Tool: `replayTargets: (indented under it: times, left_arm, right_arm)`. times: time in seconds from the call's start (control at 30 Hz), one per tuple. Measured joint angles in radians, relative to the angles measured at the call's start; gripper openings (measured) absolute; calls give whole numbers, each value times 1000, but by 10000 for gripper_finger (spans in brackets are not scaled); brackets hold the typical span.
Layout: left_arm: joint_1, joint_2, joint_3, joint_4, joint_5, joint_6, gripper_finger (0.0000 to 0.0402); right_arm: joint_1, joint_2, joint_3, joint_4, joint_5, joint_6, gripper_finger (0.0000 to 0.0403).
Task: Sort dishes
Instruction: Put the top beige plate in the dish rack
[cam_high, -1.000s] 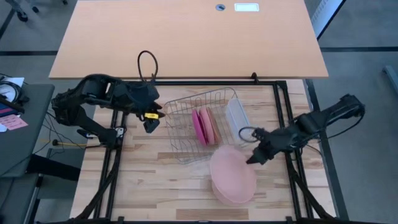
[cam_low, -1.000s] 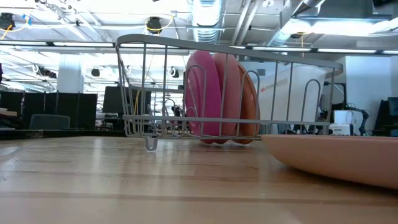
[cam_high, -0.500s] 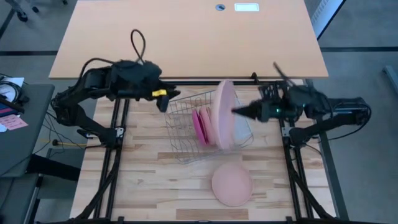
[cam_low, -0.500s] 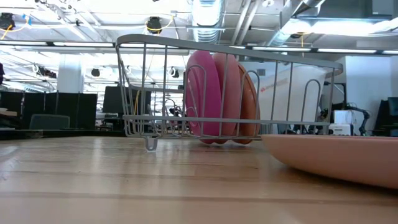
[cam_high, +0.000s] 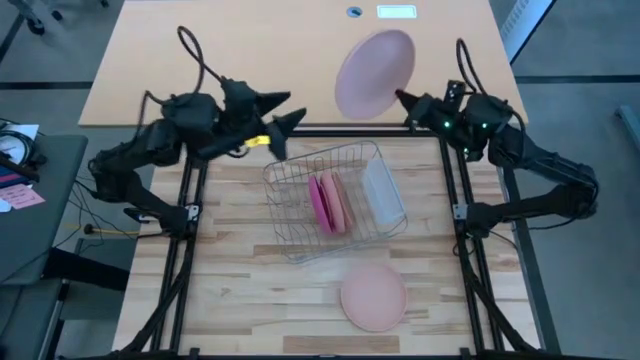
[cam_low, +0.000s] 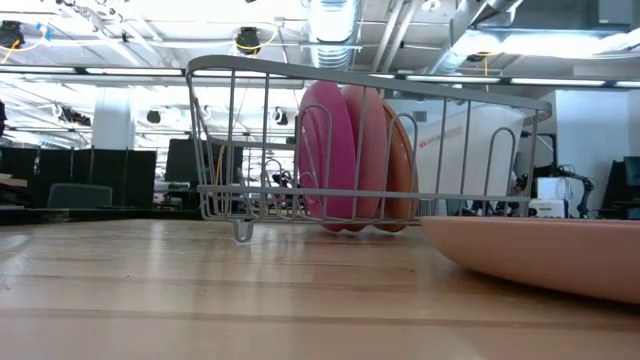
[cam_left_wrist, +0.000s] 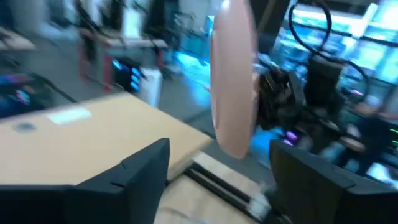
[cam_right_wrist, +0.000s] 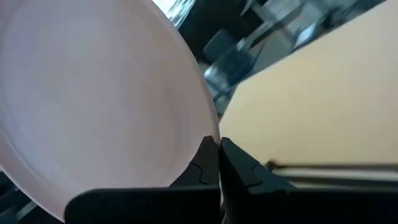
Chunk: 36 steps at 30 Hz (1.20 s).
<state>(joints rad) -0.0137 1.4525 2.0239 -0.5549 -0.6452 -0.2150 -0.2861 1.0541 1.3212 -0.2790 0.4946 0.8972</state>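
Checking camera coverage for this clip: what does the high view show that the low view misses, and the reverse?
Only the high view shows both arms: the right gripper shut on a pale pink plate held over the far desk, the left gripper open above the rack's far-left corner, and the translucent tub. Only the low view shows the room behind. Both show the wire rack, its upright plates, and the salmon plate on the table.
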Motion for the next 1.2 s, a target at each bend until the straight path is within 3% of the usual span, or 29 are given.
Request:
replayTargets:
  times: [0.1, 0.3, 0.57, 0.73, 0.9, 1.07, 1.2]
  left_arm:
    - [-20, 41, 0, 72, -168, 58, 280]
    - [-57, 138, 0, 272, -232, 210, 274]
    - [-52, 206, 0, 284, -502, 309, 270]
    - [-37, 203, 0, 288, -430, 307, 269]
    - [-21, 204, 0, 282, -426, 304, 266]
    - [6, 214, 0, 280, -423, 309, 229]
    - [15, 219, 0, 280, -353, 317, 187]
  right_arm:
    - [-7, 13, 0, -13, 55, -15, 0]
    - [-2, 50, 0, -84, 156, 16, 0]
    - [45, 66, 0, -79, 162, 9, 0]
    - [75, 66, 0, -81, 192, -30, 0]
    - [78, 66, 0, -80, 194, -32, 0]
    - [78, 66, 0, -80, 194, -43, 0]
    - [78, 66, 0, -81, 196, -46, 0]
